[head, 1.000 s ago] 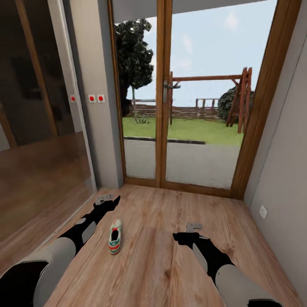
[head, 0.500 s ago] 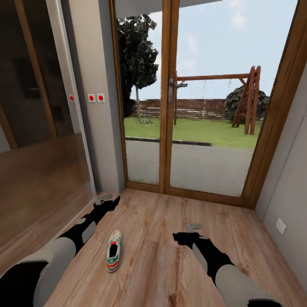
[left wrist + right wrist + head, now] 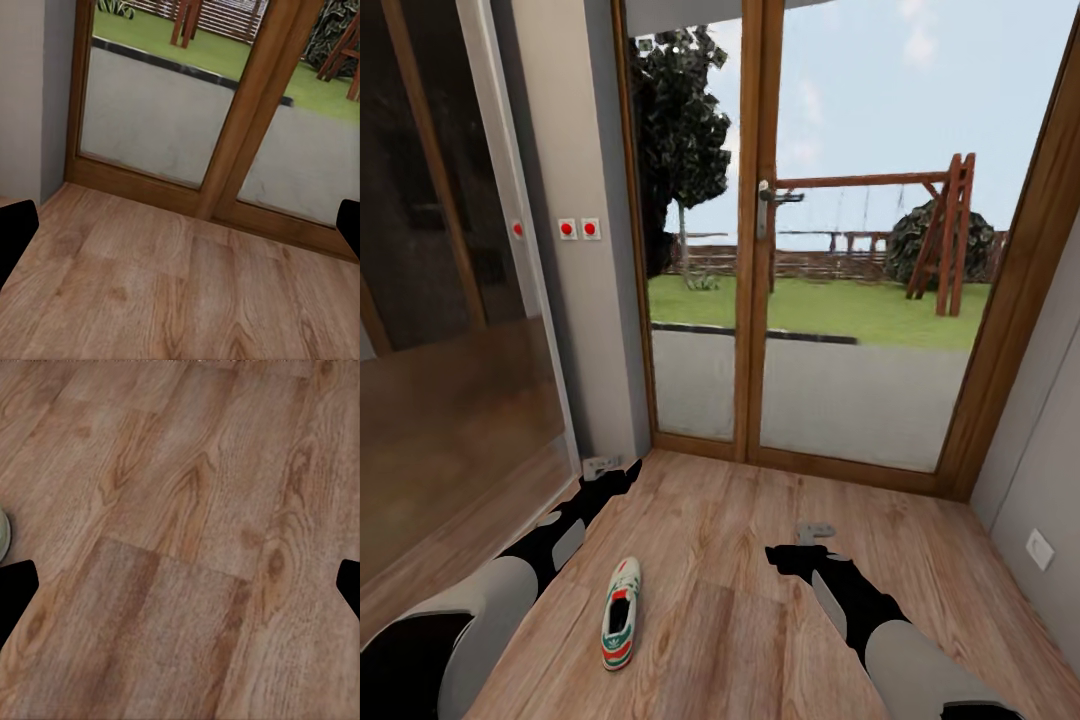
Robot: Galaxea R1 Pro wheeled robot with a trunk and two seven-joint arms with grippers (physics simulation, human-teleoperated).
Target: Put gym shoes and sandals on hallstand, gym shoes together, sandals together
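One gym shoe (image 3: 620,627), cream-white with green stripes and red accents, lies on the corridor floor (image 3: 740,600) between my two arms, toe pointing away from me. My left gripper (image 3: 605,466) hovers open beyond the shoe, near the wall corner, its dark fingers (image 3: 15,232) spread wide over bare planks. My right gripper (image 3: 815,530) is open too, to the right of the shoe, with nothing between its fingers (image 3: 349,581). A pale sliver of the shoe (image 3: 2,536) shows at the edge of the right wrist view. The sandals and the hallstand are out of view.
A wooden-framed glass door (image 3: 760,300) with a handle (image 3: 765,195) closes the corridor ahead. A dark glass panel (image 3: 440,300) runs along the left. The grey right wall carries a socket (image 3: 1040,548). Red switches (image 3: 578,228) sit on the left pillar.
The whole view has shifted, so the camera has moved. The gym shoe now sits lower and nearer in the head view. Both arms keep their place in the picture.
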